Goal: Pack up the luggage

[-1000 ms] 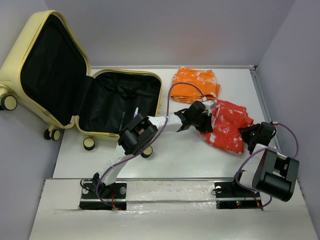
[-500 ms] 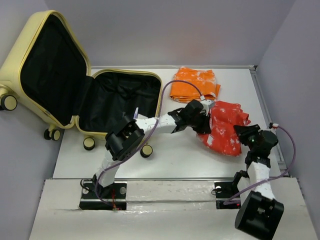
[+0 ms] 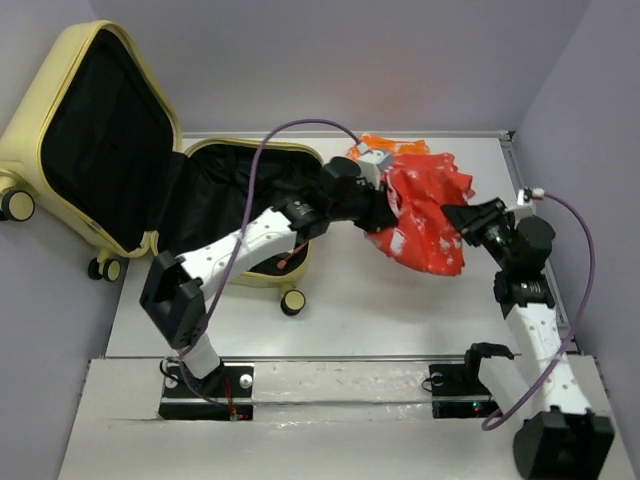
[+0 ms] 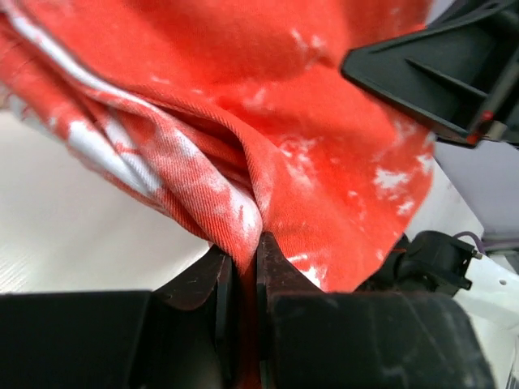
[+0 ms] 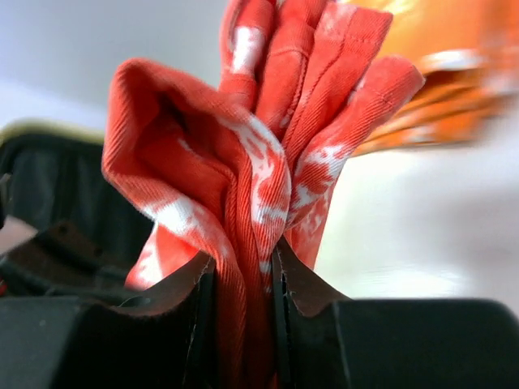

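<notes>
Okay, left gripper [image 4: 243, 247] and right gripper [image 5: 243, 255] both pinch the red garment [image 3: 425, 210]; swing it level over the suitcase [image 3: 22, 140].

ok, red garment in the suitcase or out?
Out. The red garment is held bunched to the right of the luggage, pinched by the left gripper and the right gripper; both wrist views show cloth between the fingers.

Soft, even light from above fills the overhead view. The white desk [image 3: 400, 310] is bright, with only faint shadows. The luggage [image 3: 100, 130] lining stays very dark. Both wrist views are sharp on the red cloth [image 4: 268, 97] by the fingers [image 4: 195, 284]. Their backgrounds blur, most in the right wrist view.
</notes>
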`<control>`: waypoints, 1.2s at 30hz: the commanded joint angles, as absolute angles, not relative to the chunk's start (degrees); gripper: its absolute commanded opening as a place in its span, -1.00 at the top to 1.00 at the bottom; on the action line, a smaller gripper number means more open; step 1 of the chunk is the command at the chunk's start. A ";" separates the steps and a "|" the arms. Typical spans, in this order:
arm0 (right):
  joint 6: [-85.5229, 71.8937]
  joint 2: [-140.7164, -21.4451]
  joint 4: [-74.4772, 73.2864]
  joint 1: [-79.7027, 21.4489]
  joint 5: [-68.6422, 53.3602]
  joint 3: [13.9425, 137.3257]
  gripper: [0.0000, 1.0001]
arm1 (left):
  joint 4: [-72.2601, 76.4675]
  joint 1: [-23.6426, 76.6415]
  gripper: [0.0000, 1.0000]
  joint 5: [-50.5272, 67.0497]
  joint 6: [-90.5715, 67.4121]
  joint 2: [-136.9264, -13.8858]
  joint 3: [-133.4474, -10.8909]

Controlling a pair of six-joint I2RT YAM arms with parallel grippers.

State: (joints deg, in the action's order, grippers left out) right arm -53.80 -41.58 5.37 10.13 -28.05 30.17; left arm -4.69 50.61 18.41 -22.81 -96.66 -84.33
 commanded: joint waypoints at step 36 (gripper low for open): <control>-28.75 -107.67 -9.23 -28.75 -0.26 94.40 -0.25 | -4.40 3.68 -0.98 11.23 -21.80 -47.65 -51.78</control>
